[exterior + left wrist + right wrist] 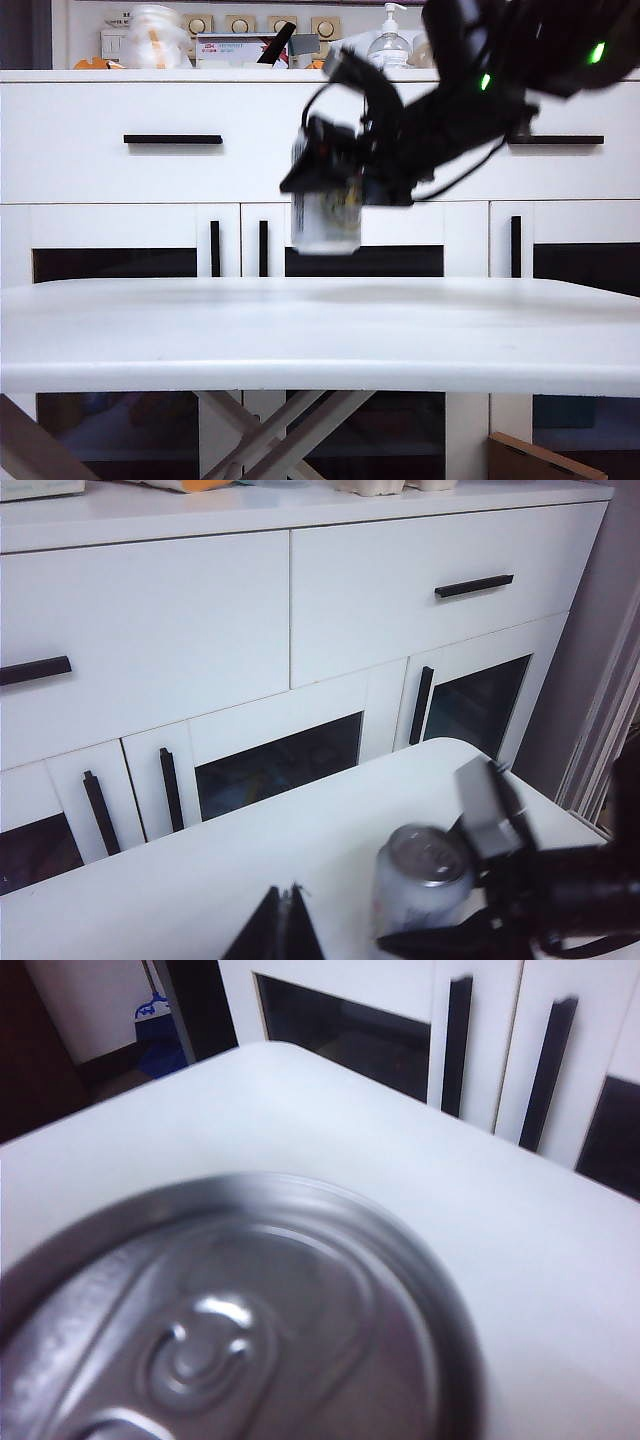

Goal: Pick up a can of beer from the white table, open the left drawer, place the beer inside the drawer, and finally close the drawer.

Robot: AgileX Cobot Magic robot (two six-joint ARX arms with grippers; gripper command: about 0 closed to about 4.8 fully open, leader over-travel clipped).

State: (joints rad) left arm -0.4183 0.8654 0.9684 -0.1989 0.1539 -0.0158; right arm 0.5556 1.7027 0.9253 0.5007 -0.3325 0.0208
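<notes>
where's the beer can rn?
The beer can is in the air near the middle of the exterior view, gripped by the right gripper, clear above the white table and in front of the sideboard's lower doors.

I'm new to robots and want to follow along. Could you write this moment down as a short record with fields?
Beer can: held upright in the air above the white table, gripped near its top
Right gripper: closed on the beer can, reaching in from the right
Left gripper: shut, empty, held back out of the exterior view
Left drawer: closed, black bar handle untouched
Sideboard top: pump bottle and clutter
</notes>
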